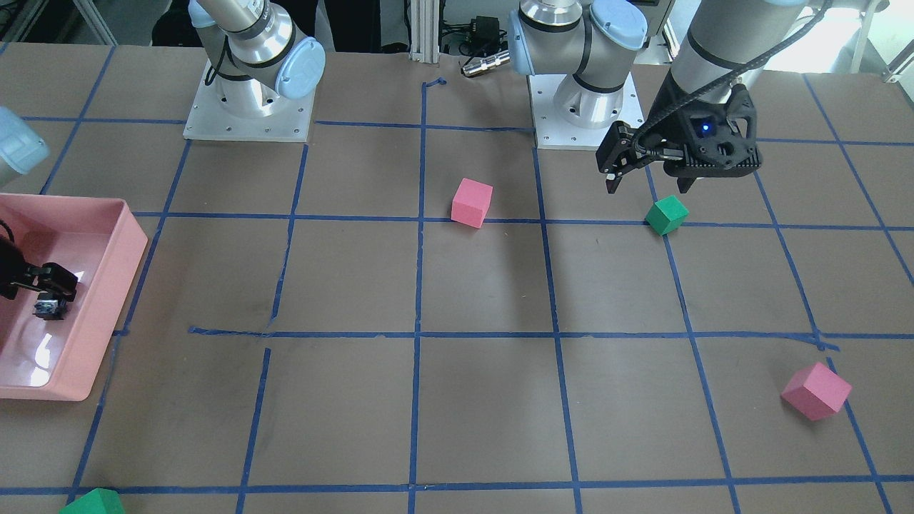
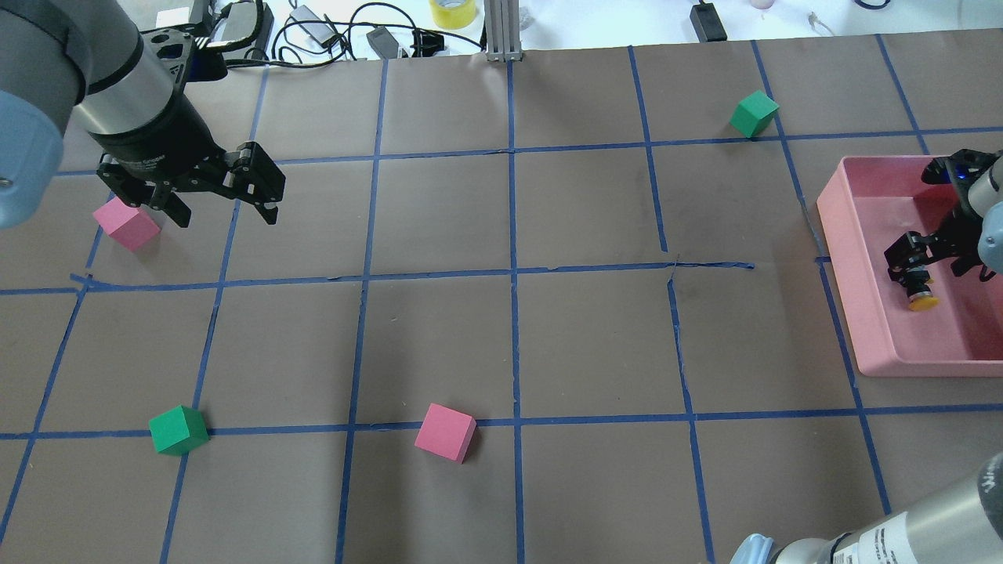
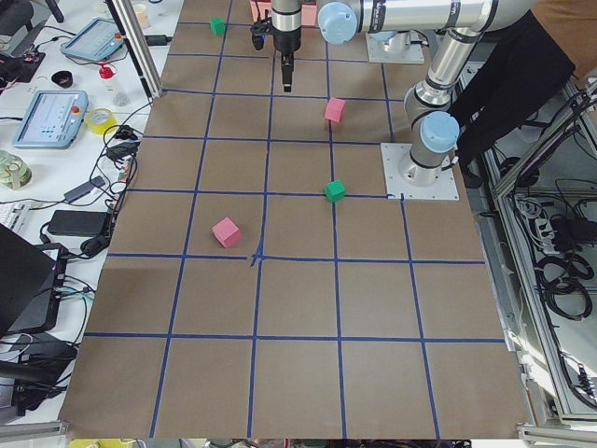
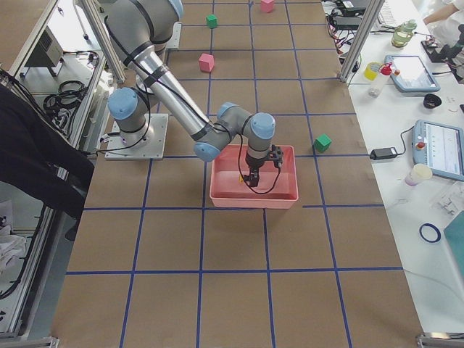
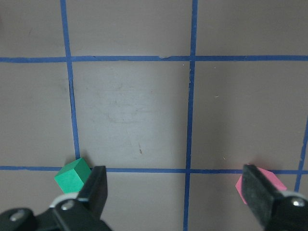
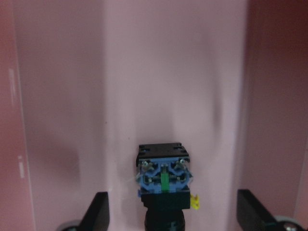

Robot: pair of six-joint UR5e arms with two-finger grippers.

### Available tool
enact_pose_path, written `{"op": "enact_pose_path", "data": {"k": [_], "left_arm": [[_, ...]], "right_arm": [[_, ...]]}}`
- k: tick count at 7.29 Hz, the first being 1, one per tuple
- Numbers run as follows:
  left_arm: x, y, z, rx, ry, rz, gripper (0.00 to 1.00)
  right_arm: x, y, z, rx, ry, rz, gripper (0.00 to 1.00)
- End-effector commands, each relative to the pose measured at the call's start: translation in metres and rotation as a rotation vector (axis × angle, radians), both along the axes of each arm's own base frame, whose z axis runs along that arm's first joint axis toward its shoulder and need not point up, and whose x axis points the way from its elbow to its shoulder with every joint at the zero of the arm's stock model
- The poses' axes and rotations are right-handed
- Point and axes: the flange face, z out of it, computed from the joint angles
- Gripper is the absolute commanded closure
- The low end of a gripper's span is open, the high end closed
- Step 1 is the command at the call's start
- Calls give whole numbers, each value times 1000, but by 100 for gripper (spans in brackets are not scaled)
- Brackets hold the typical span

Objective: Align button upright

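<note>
The button (image 2: 917, 292) lies on its side on the floor of the pink tray (image 2: 842, 258), its yellow cap toward the robot. In the right wrist view its blue-grey terminal base (image 6: 164, 176) faces the camera and a small yellow tab shows beside the black body. My right gripper (image 2: 929, 270) is open and low inside the tray. Its fingers (image 6: 100, 210) stand wide on either side of the button without touching it. My left gripper (image 2: 227, 210) is open and empty, above the table at the far side from the tray.
Two pink foam cubes (image 2: 127, 223) (image 2: 445, 432) and two green ones (image 2: 179, 430) (image 2: 754, 114) lie scattered on the brown, blue-taped table. The left gripper hangs between a green cube (image 5: 72, 174) and a pink cube (image 5: 269, 180). The tray's walls (image 1: 128, 250) close in the right gripper.
</note>
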Motion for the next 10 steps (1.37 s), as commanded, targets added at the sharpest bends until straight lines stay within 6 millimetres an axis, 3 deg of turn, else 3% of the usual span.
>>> {"op": "enact_pose_path", "data": {"k": [1, 2, 3, 4, 7, 9, 10], "left_arm": [[0, 0, 0, 0, -1, 0, 0], [0, 0, 0, 0, -1, 1, 0], [0, 0, -1, 2, 0, 0, 0], [0, 0, -1, 3, 0, 0, 0], [0, 4, 7, -14, -3, -21, 0], [1, 5, 11, -26, -14, -49, 0], [1, 4, 9, -16, -16, -49, 0]], "right_arm": [[0, 1, -1, 12, 0, 7, 55], [0, 1, -1, 12, -2, 7, 78], [1, 1, -1, 8, -11, 5, 94], [1, 0, 1, 1, -12, 4, 100], [4, -4, 14, -38, -30, 0, 100], [8, 1, 44, -48, -37, -12, 100], [7, -2, 47, -30, -52, -13, 100]]}}
